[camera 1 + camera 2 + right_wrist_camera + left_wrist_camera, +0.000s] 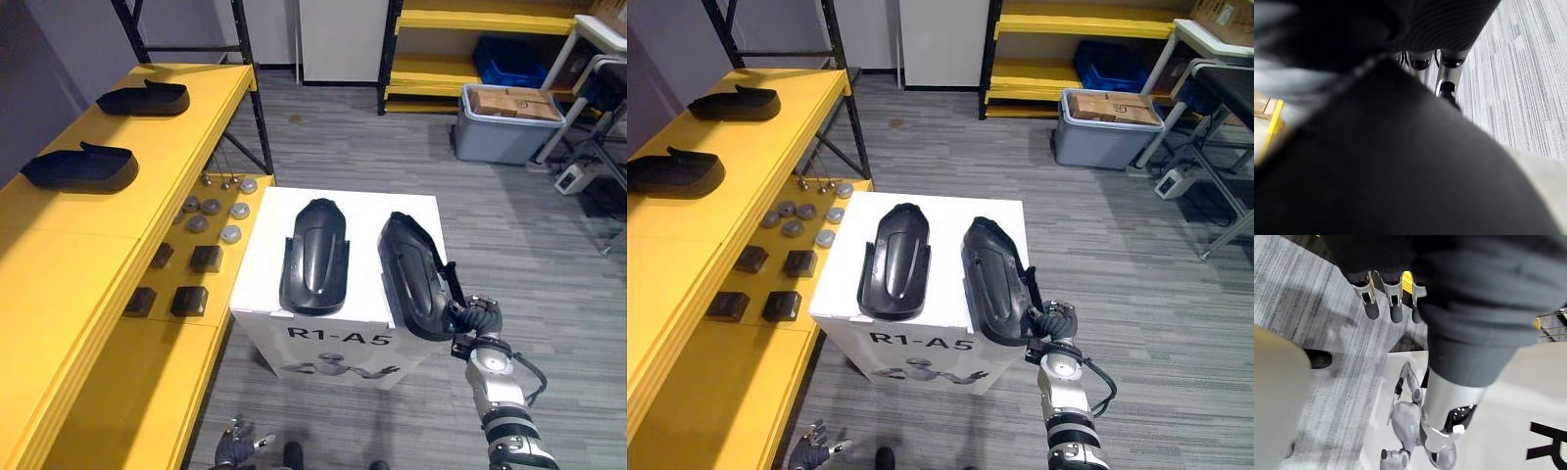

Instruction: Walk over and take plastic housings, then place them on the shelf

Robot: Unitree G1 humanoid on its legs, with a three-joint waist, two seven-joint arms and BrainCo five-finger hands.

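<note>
– Right hand (475, 319): what is it doing?
– Its fingers curl on the near end of the right housing (416, 274), which lies on the white box. Left hand (238, 448) hangs low, fingers relaxed and empty.
– How will the housing handle?
– I'd judge it a stiff, light, glossy shell, likely slick. Grip the rim, not the curved back.
– Count?
– Two on the box, the left housing (315, 257) untouched, and two more on the yellow shelf (186, 147).

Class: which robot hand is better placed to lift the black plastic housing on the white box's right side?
Right: the right hand is at the near end of that black plastic housing on the white box; the left hand hangs low.
</note>
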